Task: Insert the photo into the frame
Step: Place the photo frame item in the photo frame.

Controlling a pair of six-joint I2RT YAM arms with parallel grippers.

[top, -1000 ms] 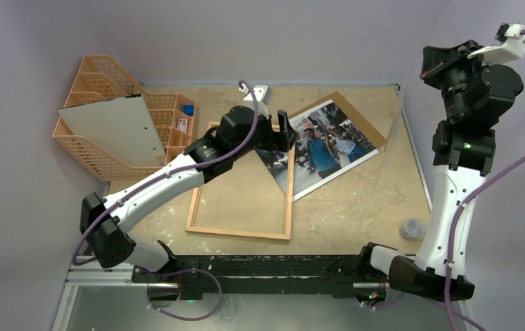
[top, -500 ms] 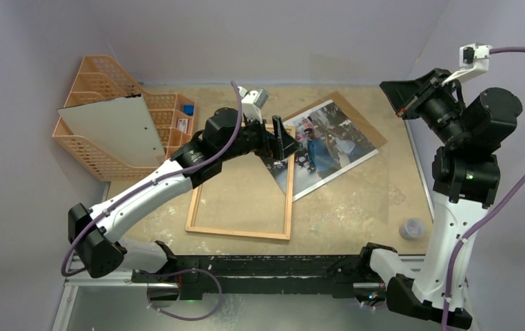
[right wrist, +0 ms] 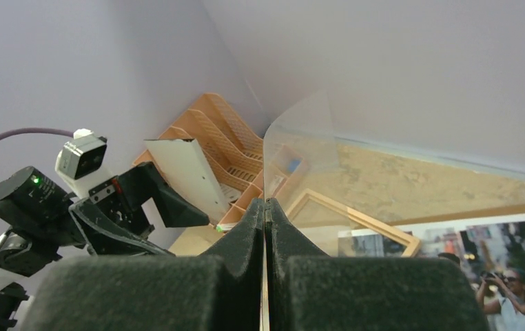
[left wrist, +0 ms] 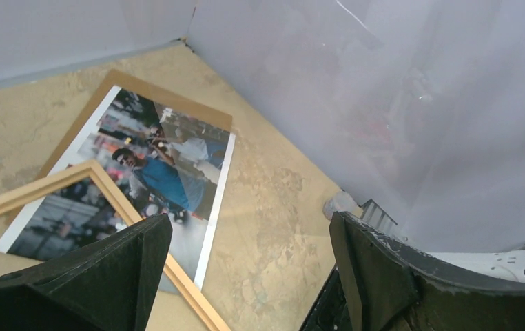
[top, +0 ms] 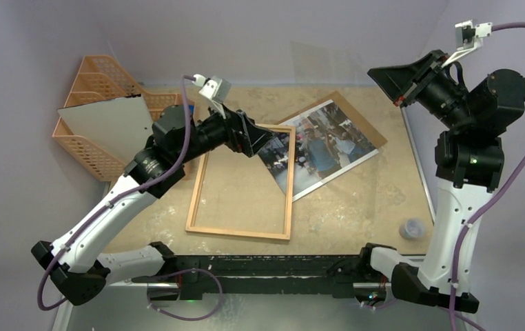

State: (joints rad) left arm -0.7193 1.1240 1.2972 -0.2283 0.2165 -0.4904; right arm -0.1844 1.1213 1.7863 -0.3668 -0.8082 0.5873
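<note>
The photo [top: 328, 145] lies face up on a brown hardboard panel [top: 366, 124] at the table's back right. Its left corner sits under the frame's right rail. The light-wood frame [top: 198, 200] lies flat at the table's centre, with bare table showing through it. My left gripper [top: 254, 138] hovers open over the frame's far right corner, holding nothing. In the left wrist view the photo [left wrist: 170, 172] and frame corner [left wrist: 111, 193] show beyond the open left gripper [left wrist: 249, 231]. My right gripper [top: 382, 77] is raised high and shut on a clear pane [right wrist: 301, 138].
An orange mesh organizer [top: 101, 86] stands at the back left with a pale grey sheet [top: 115, 127] leaning on it. A small clear cup [top: 411, 227] sits near the right arm's base. Walls close in the table on three sides.
My left arm has drawn back to the left, away from the photo, its jaws a little wider. My right arm has swung the clear pane up and leftward.
</note>
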